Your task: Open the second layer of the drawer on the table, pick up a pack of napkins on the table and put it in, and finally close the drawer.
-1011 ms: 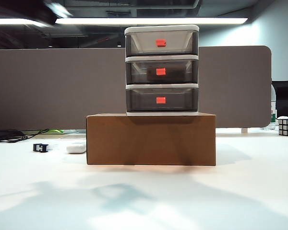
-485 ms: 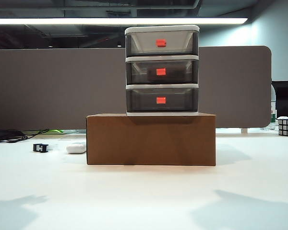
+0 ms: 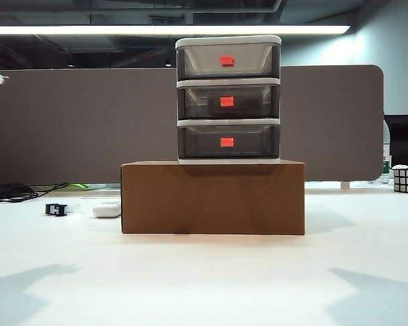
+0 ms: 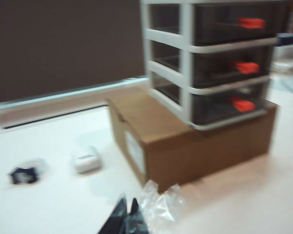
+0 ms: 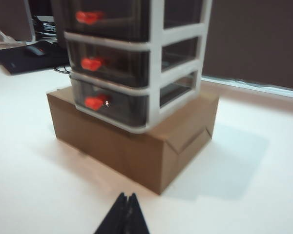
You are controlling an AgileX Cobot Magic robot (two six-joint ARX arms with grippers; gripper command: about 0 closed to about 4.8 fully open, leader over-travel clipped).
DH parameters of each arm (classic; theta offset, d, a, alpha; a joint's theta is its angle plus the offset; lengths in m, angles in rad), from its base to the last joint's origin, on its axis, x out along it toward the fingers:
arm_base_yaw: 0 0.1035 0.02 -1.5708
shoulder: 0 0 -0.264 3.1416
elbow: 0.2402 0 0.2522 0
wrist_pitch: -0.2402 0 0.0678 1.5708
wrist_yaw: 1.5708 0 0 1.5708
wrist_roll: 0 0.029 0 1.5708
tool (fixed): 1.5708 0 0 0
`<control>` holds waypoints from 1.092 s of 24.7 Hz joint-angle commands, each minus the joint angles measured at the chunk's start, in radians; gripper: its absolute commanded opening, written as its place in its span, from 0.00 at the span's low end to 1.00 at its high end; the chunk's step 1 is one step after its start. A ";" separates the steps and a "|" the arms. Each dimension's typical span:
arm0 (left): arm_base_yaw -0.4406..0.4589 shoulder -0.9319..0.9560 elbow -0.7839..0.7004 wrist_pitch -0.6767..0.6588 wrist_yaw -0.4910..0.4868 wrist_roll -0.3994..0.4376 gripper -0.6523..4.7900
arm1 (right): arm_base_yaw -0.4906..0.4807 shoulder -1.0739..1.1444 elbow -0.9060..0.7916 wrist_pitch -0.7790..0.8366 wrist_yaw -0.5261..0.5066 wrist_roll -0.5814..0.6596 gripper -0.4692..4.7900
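My left gripper [image 4: 127, 214], holding clear plastic, and right gripper [image 5: 126, 209], closed and empty, hang well short of the drawer [image 3: 228, 99] on its cardboard box [image 3: 213, 197].

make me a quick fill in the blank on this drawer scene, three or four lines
1. The drawer stands on a brown ____.
2. All three of its trays are ____.
3. Each tray handle is coloured ____.
4. The fingers of the right gripper are pressed ____.

Missing words: box; shut; red-orange; together
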 commanded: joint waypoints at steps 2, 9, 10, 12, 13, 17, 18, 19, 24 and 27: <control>0.138 0.001 0.004 0.096 0.074 0.022 0.11 | -0.072 -0.002 -0.006 0.032 -0.002 -0.010 0.08; 0.380 0.001 0.005 0.104 0.180 -0.007 0.11 | -0.236 -0.002 -0.006 0.035 0.000 -0.010 0.08; 0.381 0.001 0.005 0.111 0.174 -0.006 0.11 | -0.245 -0.002 -0.006 0.036 0.002 -0.010 0.08; 0.381 0.001 0.005 0.125 0.167 -0.001 0.11 | -0.246 -0.002 -0.006 0.035 0.003 -0.010 0.08; 0.381 0.001 0.005 0.142 0.150 0.000 0.11 | -0.246 -0.002 -0.006 0.036 0.003 -0.010 0.08; 0.390 0.001 0.005 0.199 0.084 0.005 0.11 | -0.270 -0.002 -0.003 0.038 0.032 -0.010 0.08; 0.402 0.001 0.005 0.202 0.107 0.003 0.11 | -0.282 -0.002 -0.003 0.046 0.016 -0.009 0.08; 0.411 0.001 0.005 0.202 0.119 0.000 0.11 | -0.289 -0.002 -0.003 0.050 0.014 -0.008 0.08; 0.457 0.001 0.005 0.203 0.187 -0.026 0.11 | -0.306 -0.002 -0.002 0.057 0.013 -0.005 0.08; 0.461 0.000 0.005 0.169 0.185 -0.051 0.11 | -0.305 -0.002 -0.002 0.055 0.013 0.000 0.08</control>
